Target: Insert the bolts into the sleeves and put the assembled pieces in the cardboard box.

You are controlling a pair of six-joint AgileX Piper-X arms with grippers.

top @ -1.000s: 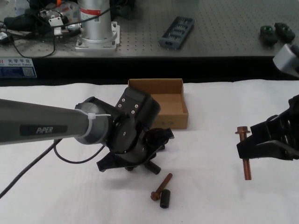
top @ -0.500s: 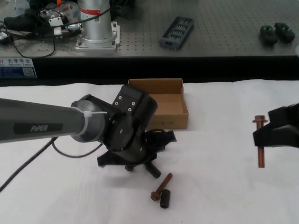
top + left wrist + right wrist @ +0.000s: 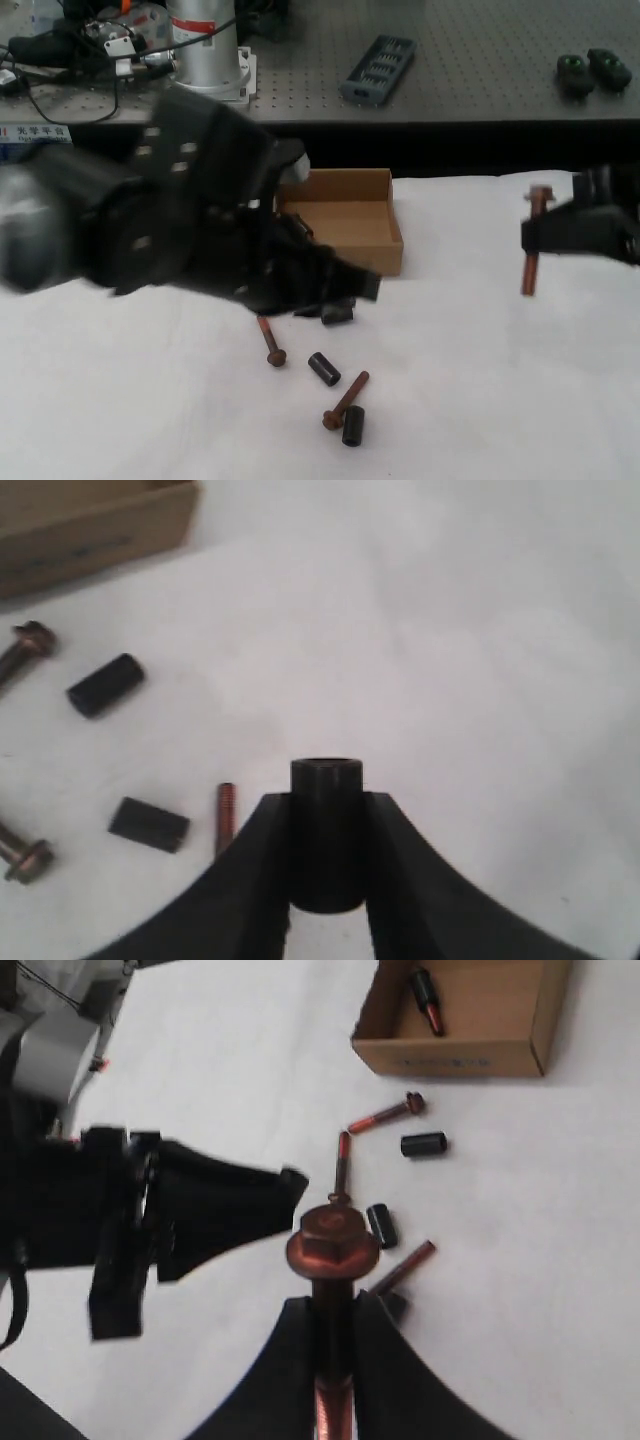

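My left gripper [image 3: 326, 802] is shut on an upright black sleeve [image 3: 326, 840], held above the white cloth. In the high view that gripper [image 3: 335, 300] hangs just in front of the cardboard box [image 3: 345, 262]. My right gripper [image 3: 333, 1305] is shut on a copper bolt [image 3: 333, 1245] with its head up; the high view shows this bolt [image 3: 530, 250] at the far right, above the cloth. Loose on the cloth lie three bolts and three sleeves [image 3: 352, 425]. One assembled piece [image 3: 428, 1000] lies inside the box [image 3: 455, 1055].
Behind the white cloth [image 3: 460, 400] runs a dark perforated bench with a metal post [image 3: 205, 50], cables [image 3: 60, 50] and a black tool rack [image 3: 378, 65]. The left arm's blurred body [image 3: 150, 220] stands over the cloth's left half. Bare cloth lies between box and right gripper.
My left arm has risen and swung back to the left with the sleeve, uncovering a bolt and a sleeve beneath it. The right gripper has carried its bolt up and farther back.
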